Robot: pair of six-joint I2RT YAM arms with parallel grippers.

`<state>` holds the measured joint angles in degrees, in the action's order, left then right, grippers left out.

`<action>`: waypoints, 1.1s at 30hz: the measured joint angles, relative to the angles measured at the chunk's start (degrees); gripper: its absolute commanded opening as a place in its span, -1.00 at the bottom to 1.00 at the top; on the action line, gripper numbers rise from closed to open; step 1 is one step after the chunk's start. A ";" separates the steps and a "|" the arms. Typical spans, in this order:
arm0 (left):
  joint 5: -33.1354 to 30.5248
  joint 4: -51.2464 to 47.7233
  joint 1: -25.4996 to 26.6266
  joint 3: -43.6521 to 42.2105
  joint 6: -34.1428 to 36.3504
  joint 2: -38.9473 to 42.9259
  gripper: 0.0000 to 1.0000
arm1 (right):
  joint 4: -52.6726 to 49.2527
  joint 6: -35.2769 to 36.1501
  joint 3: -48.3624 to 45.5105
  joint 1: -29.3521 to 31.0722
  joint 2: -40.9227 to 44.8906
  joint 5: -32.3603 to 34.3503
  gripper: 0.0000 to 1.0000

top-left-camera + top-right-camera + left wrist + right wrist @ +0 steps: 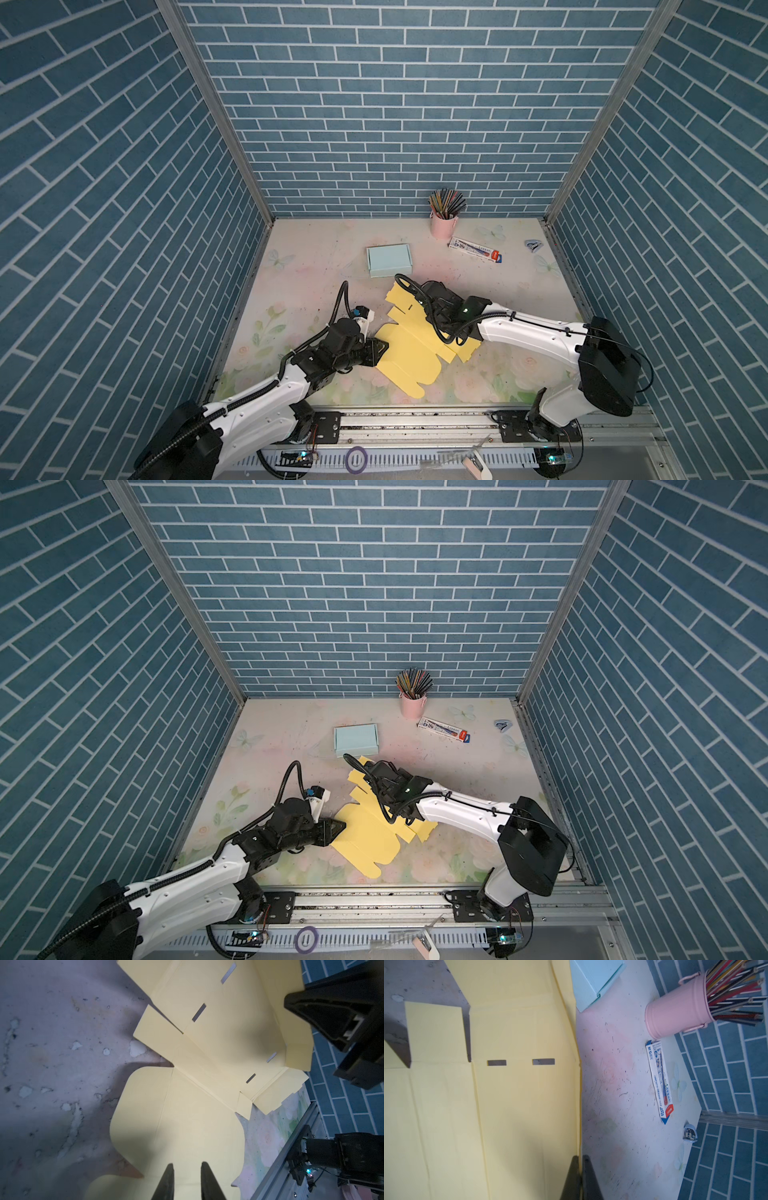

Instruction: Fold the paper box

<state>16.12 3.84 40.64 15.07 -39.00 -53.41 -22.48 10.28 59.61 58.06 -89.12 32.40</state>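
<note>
The paper box [409, 353] [365, 837] is a yellow die-cut sheet, mostly flat on the floral table in both top views. My right gripper [580, 1156] [432, 295] is shut on the edge of one side panel [508, 1105], which stands lifted off the table. My left gripper [187, 1164] [380, 347] hovers over the rounded flap [176, 1126] at the sheet's near left side. Its fingers [168, 1180] stand a narrow gap apart, with the paper showing behind the gap and nothing pinched between them.
A folded light blue box [389, 259] [593, 980] lies just behind the sheet. Further back stand a pink cup of pencils [444, 224] [675, 1016], a pen carton [477, 249] [660, 1082] and a small blue-white object [533, 246]. A metal rail [415, 415] borders the front.
</note>
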 measured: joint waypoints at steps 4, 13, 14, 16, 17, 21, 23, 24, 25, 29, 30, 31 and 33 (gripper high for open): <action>0.39 -0.22 -3.06 -1.64 -0.24 2.89 -0.54 | 3.98 4.55 -0.17 1.33 -1.75 1.11 -1.00; 0.50 0.20 -15.28 -1.73 3.58 2.23 -0.99 | 10.32 10.73 -2.56 3.65 -1.70 3.87 -1.00; 0.20 0.57 -15.43 -1.73 4.46 0.96 -1.00 | 10.75 10.93 -2.71 3.87 -1.68 4.02 -1.00; -0.26 1.88 -15.50 -1.70 5.70 -2.36 -1.00 | 11.41 11.30 -2.91 4.61 -1.57 4.52 -1.00; -0.55 2.47 -15.50 -1.64 6.05 -3.74 -1.00 | 11.58 11.43 -2.91 4.87 -1.55 4.66 -1.00; -0.83 6.86 -15.56 -1.05 6.69 -11.15 -1.00 | 12.39 12.09 -2.91 5.92 -1.33 5.25 -1.00; -0.59 9.70 -15.56 -0.72 6.69 -14.80 -1.00 | 12.72 12.20 -2.91 6.21 -1.22 5.38 -1.00; -0.48 11.28 -15.56 -0.50 6.64 -16.63 -1.00 | 12.79 12.26 -2.91 6.32 -1.18 5.40 -1.00; -0.37 12.90 -15.56 -0.31 6.64 -18.40 -1.00 | 12.85 12.26 -2.91 6.40 -1.16 5.40 -1.00; 0.35 18.97 -15.56 0.59 6.51 -23.41 -1.00 | 12.96 12.28 -2.91 6.45 -0.79 5.35 -1.00; 0.68 20.48 -15.56 0.74 6.47 -24.39 -1.00 | 12.98 12.28 -2.91 6.49 -0.68 5.31 -1.00; 1.11 21.99 -15.56 0.79 6.45 -25.27 -1.00 | 13.03 12.28 -2.93 6.54 -0.52 5.29 -1.00; 1.88 24.11 -15.54 0.79 6.45 -26.08 -1.00 | 13.11 12.31 -3.04 6.60 -0.07 5.20 -1.00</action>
<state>18.00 27.94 25.10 15.86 -32.56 -79.48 -9.37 22.59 56.58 64.66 -89.19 37.60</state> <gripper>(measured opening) 0.044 0.044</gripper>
